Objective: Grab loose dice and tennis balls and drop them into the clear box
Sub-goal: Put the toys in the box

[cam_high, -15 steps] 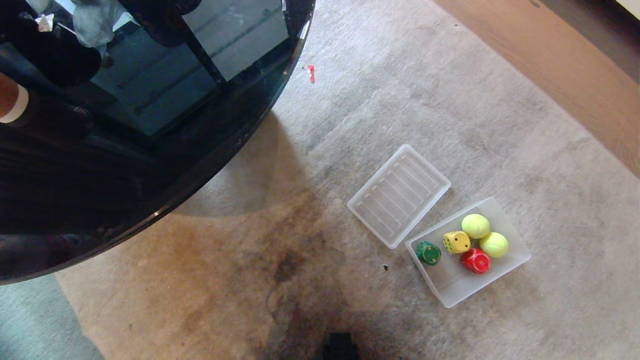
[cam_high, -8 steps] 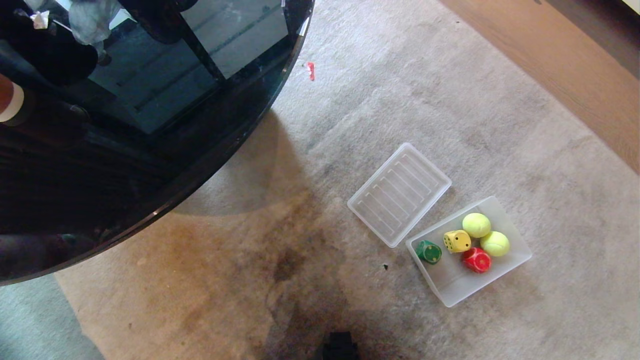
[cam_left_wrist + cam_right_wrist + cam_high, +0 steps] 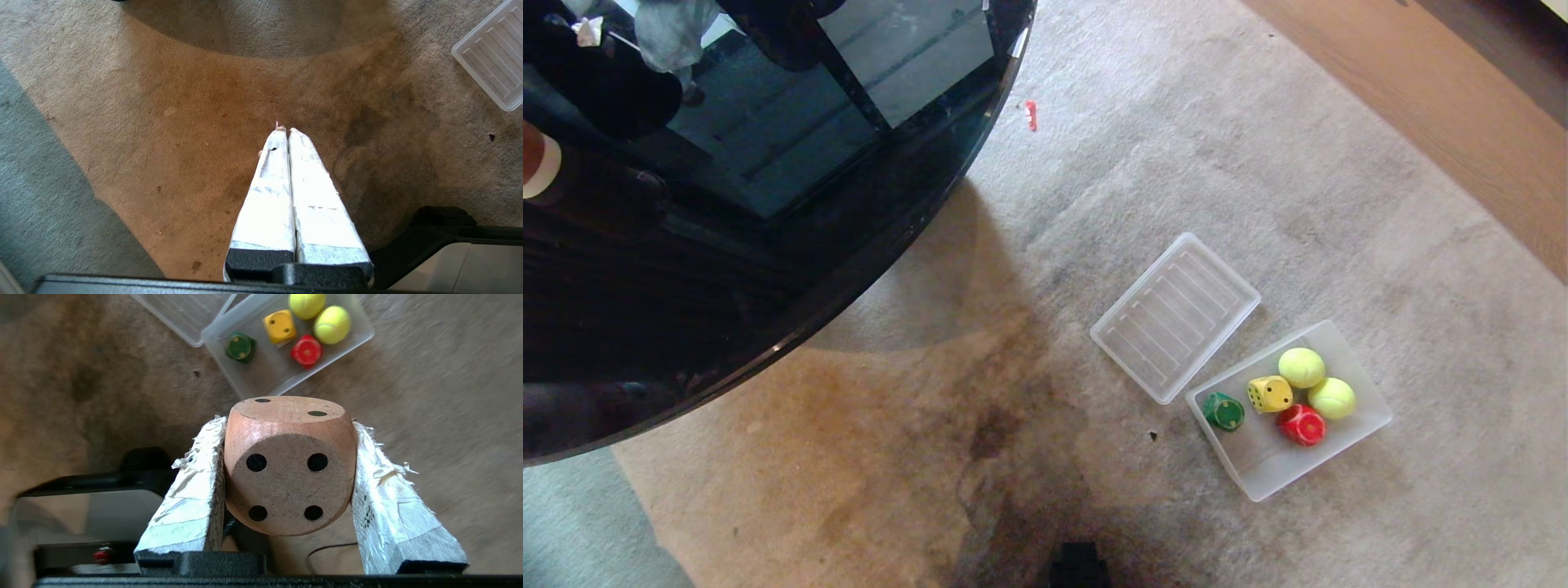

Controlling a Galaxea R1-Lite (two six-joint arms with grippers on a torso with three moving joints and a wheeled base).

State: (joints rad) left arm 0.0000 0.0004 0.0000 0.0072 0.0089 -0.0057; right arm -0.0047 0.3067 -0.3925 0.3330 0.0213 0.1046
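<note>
Tan die [image 3: 289, 465] clamped in my right gripper [image 3: 286, 424] jaws above the carpet, short of the clear box [image 3: 269, 371], apparently unshifted, holding five pieces; left gripper [image 3: 284, 131] jaws closed, empty.

The head view looks steeply down on the carpet [image 3: 1258, 163] from high up, with the clear box [image 3: 1368, 420] small and low on its right side and the round dark table [image 3: 768, 245] far off to the box's left. The right wrist view looks along its own fingers from much nearer the floor, facing the clear box [image 3: 261, 375], which sits just past the tan die [image 3: 288, 465] filling its foreground. The left wrist view faces down onto stained carpet well left of the box; it shares only the ribbed lid [image 3: 492, 67] with the other two.
</note>
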